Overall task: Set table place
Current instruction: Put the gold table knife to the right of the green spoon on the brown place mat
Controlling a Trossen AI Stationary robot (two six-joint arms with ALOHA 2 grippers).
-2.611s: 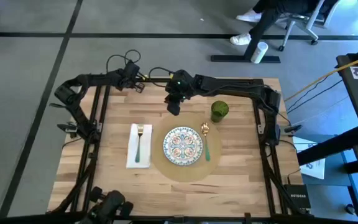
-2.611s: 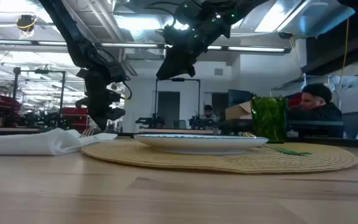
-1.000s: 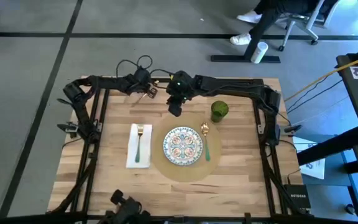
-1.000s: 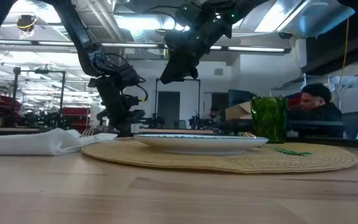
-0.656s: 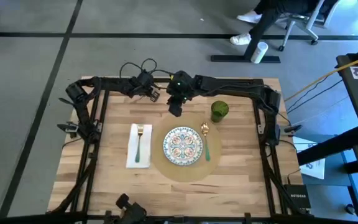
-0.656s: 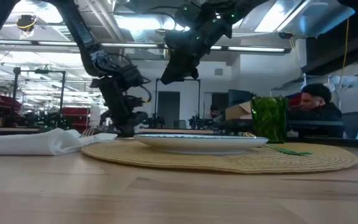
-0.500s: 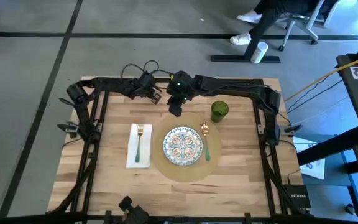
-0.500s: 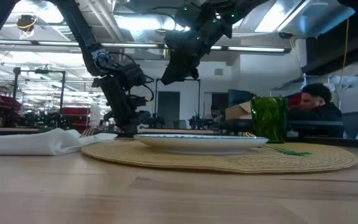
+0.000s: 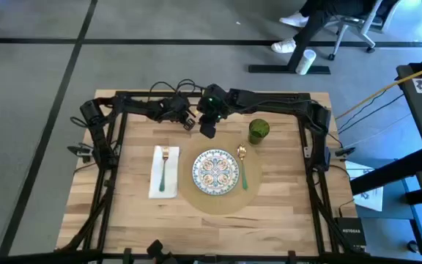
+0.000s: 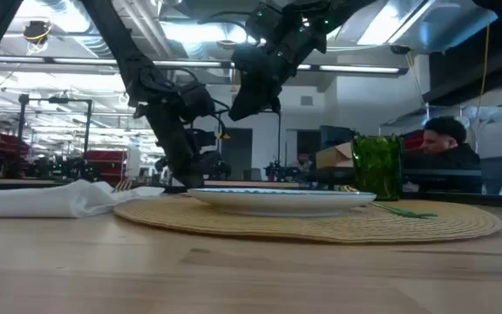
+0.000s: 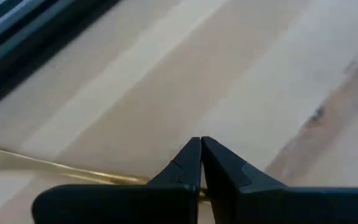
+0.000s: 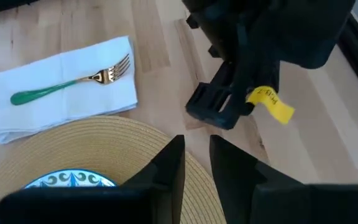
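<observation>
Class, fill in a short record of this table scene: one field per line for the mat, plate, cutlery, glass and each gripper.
Mat: round tan woven placemat on the light wooden table
Plate: patterned round plate, centred on mat
Fork: green-handled gold fork on white napkin
Spoon: green-handled gold spoon, beside plate
Glass: green glass
Left gripper: shut, low over table
Right gripper: open, raised

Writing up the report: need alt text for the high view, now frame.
Overhead: a set place on the table: patterned plate on the round tan placemat, fork on a white napkin, spoon, green glass. Left claw and right claw sit together at the far edge.
</observation>
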